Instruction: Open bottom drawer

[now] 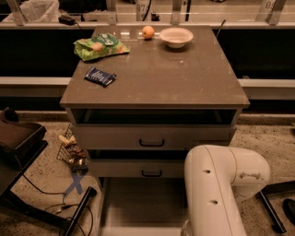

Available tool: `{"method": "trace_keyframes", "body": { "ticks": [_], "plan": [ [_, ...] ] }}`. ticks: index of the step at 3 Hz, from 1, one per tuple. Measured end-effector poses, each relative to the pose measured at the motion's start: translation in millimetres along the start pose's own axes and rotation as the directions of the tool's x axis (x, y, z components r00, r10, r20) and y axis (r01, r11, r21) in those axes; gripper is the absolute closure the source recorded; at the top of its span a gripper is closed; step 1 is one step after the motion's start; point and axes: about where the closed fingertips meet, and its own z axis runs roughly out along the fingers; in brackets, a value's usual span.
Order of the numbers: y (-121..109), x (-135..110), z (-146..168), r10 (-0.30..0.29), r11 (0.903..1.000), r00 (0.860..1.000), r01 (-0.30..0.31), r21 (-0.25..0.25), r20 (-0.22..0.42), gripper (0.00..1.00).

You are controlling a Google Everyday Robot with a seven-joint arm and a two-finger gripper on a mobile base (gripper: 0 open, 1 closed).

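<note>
Warm, dim light falls on a speckled floor [272,138]. A cabinet [110,137] with a brown surface [184,78] stands before a dark recess [32,55] crossed by a pale ledge [27,85]. Metal posts [176,13] rise beyond the surface's far edge. Off its front-left corner, a blue tape cross [75,184] marks the floor. The gripper is out of view.

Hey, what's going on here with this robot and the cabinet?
A robot is working at a cabinet of drawers. The bottom drawer is pulled well out, showing its shallow grey tray. The white arm fills the lower right, and its pincer is out of view past the picture's lower edge. On top lie a green snack bag, a blue packet, an orange and a white bowl.
</note>
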Motion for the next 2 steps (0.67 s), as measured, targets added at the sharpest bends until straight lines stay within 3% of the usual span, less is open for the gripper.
{"method": "trace_keyframes", "body": {
  "ticks": [1,2],
  "plan": [
    [1.2,-0.4,1.0,0.000,1.0000,1.000,0.000,-0.002,0.001,0.13],
    [2.5,-0.7,1.9,0.000,1.0000,1.000,0.000,-0.005,0.002,0.00]
  ]
}}
